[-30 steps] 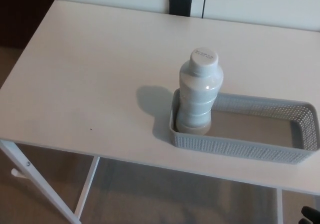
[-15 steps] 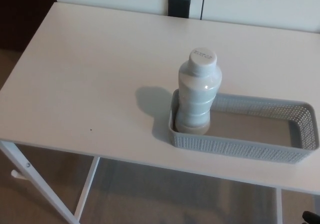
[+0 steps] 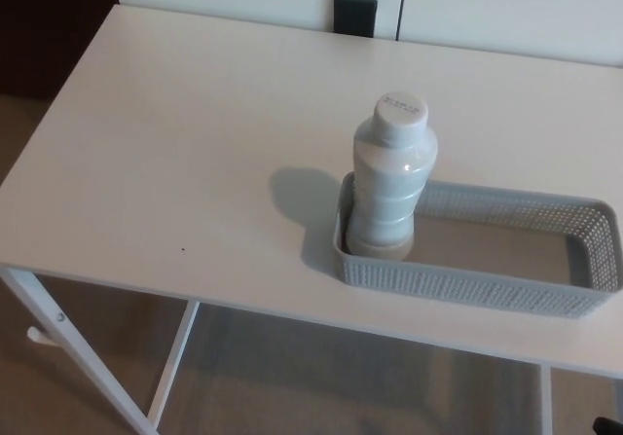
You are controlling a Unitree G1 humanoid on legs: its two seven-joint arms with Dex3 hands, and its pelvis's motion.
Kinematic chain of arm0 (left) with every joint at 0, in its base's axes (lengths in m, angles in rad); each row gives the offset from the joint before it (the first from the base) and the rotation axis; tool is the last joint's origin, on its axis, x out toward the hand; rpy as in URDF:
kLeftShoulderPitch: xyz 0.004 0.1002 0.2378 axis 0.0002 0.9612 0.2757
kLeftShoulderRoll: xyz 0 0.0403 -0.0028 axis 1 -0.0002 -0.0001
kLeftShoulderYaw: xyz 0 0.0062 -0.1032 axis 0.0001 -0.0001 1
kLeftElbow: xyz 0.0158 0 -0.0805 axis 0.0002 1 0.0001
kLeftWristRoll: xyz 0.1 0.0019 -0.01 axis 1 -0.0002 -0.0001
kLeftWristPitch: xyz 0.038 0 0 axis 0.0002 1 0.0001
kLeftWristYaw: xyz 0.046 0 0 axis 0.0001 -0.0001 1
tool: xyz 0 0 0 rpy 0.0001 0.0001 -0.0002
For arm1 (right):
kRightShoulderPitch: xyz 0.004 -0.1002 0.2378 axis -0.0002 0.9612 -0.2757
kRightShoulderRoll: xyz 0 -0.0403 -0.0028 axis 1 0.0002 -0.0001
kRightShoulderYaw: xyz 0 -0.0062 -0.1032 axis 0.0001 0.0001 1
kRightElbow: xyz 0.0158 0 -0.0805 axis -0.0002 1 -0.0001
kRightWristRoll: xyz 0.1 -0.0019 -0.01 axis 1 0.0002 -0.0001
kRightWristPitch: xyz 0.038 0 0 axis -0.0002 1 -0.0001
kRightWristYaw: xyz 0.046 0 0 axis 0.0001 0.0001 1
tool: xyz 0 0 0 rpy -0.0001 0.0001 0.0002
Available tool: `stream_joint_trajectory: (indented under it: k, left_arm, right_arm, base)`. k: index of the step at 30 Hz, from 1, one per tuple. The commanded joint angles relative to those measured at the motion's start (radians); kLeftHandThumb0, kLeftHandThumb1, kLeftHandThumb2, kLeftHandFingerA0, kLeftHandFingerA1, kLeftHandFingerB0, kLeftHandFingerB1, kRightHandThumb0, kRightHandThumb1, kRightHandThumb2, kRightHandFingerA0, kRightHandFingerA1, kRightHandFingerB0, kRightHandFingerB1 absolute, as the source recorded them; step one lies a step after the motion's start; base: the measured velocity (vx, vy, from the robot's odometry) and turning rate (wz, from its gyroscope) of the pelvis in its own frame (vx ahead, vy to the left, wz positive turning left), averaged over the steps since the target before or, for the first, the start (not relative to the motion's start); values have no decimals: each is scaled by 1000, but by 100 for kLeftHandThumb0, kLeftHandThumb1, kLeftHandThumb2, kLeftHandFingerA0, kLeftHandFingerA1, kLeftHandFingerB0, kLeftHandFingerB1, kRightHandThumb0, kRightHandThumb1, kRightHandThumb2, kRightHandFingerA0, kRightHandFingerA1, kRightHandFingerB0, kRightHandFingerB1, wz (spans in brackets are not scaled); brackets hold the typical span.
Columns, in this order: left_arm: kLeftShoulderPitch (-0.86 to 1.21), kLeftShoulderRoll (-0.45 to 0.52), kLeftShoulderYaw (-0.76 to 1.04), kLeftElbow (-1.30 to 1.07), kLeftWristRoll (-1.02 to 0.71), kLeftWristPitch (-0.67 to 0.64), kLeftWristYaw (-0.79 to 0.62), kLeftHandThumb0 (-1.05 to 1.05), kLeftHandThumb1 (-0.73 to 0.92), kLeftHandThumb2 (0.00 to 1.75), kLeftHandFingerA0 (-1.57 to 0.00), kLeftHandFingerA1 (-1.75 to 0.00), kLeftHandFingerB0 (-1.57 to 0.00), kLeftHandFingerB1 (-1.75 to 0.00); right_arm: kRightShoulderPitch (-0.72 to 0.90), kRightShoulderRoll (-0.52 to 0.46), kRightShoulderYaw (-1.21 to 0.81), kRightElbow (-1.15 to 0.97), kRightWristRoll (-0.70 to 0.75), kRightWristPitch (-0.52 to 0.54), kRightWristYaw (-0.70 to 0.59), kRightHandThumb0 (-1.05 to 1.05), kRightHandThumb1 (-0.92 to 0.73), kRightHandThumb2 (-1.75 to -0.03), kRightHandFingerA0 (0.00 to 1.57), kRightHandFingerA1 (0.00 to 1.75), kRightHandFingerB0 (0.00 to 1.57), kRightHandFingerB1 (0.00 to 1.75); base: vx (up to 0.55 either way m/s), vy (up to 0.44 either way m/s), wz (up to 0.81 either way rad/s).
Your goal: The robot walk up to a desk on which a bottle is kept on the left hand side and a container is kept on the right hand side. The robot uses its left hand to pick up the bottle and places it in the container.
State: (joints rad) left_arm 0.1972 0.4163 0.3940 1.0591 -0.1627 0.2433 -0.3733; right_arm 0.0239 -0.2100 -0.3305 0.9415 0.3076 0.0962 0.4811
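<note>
Bottle: I see the bottle [image 3: 391,179] standing upright inside the basket [image 3: 487,286], at its left end, white cap on top.
Basket: grey mesh, lying on the table [image 3: 175,163] close to the front edge, toward the right side.
Left hand: out of my view, so I cannot tell its state.
Right hand: only a dark sliver [image 3: 608,425] shows at the bottom right corner, below the table edge; I cannot tell its state.

A big white desk [image 3: 175,163] holds one thing: a grey basket [image 3: 467,284] with little holes, sitting near the front edge on the right.
</note>
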Motion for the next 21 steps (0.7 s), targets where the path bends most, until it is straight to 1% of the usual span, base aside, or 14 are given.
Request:
stream_joint_trajectory:
  k: [1, 2, 3, 4, 5, 7, 9, 10, 12, 13, 14, 16, 17, 21]
  left_arm:
    - [-135, 50, -60, 51, 54, -185, -35, -37, 69, 60, 0, -30, -3, -27]
    - [-159, 37, -62, 58, 43, -179, -17, -26, 62, 106, -2, -52, 0, -50]
    - [-171, 23, -54, 62, 28, -172, -14, -39, 62, 69, -6, -25, -6, -31]
    - [-179, 14, -49, 67, 17, -169, -13, -39, 62, 69, -6, -25, -6, -31]
    - [-183, -2, -49, 71, 11, -179, -15, -26, 65, 108, -2, -53, 0, -49]
    - [-186, -29, -51, 74, 5, -192, -10, -26, 64, 107, -2, -53, 0, -49]
    - [-175, -37, -123, 73, 86, -261, 53, -29, 59, 105, -1, -51, 0, -49]
    - [-168, -38, -172, 73, 140, -302, 102, -45, 65, 60, -19, -36, -18, -30]
    - [-163, -39, -222, 76, 187, -342, 154, -45, 65, 60, -19, -36, -18, -30]
    - [-141, -29, -300, 72, 266, -410, 208, -46, 63, 60, -23, -38, -17, -30]
    - [-135, -25, -324, 72, 285, -428, 222, -46, 63, 60, -23, -38, -17, -30]
    - [-132, -16, -348, 82, 288, -448, 230, -46, 63, 60, -22, -35, -18, -29]
    - [-128, -6, -344, 82, 270, -457, 217, -48, 68, 62, -21, -33, -20, -28]
    - [-118, 1, -341, 65, 244, -468, 220, -45, 68, 61, -21, -31, -20, -28]
  right_arm:
    - [27, -55, -6, 7, -19, -41, 1, -59, -36, -73, 25, 48, 20, 46]
    - [30, -55, -5, 5, -21, -46, 3, -61, -36, -74, 25, 48, 19, 46]
    - [30, -55, -3, 7, -23, -50, 4, -60, -37, -74, 25, 48, 19, 46]
    - [30, -55, -1, 9, -24, -52, 4, -60, -37, -74, 25, 48, 19, 46]
    - [28, -57, 1, 13, -27, -54, 3, -61, -38, -74, 25, 48, 19, 45]
    - [26, -59, 4, 18, -29, -57, 5, -60, -38, -74, 24, 47, 18, 45]
    - [24, -52, 3, 19, -27, -63, 4, -61, -37, -74, 26, 48, 20, 45]
    - [22, -52, 2, 19, -26, -67, 6, -62, -36, -75, 26, 49, 18, 46]
    - [19, -54, 0, 20, -25, -71, 9, -62, -36, -75, 26, 49, 18, 46]
    - [15, -58, -7, 17, -19, -67, 12, -62, -35, -73, 26, 49, 19, 46]
    - [14, -59, -9, 16, -17, -65, 13, -62, -35, -73, 26, 49, 19, 46]
    - [4, -57, -7, 19, -22, -67, 2, -63, -34, -74, 29, 50, 22, 47]
    - [-2, -56, 1, 18, -30, -64, -4, -62, -35, -73, 25, 49, 20, 47]
    - [-5, -51, 3, 18, -33, -57, -10, -61, -36, -74, 25, 49, 20, 47]
  base:
    - [0, 0, 0]
    - [0, 0, 0]
    - [0, 0, 0]
    - [0, 0, 0]
    - [0, 0, 0]
    - [0, 0, 0]
    - [0, 0, 0]
    - [0, 0, 0]
    - [0, 0, 0]
    - [0, 0, 0]
    - [0, 0, 0]
    - [0, 0, 0]
    - [0, 0, 0]
    - [0, 0, 0]
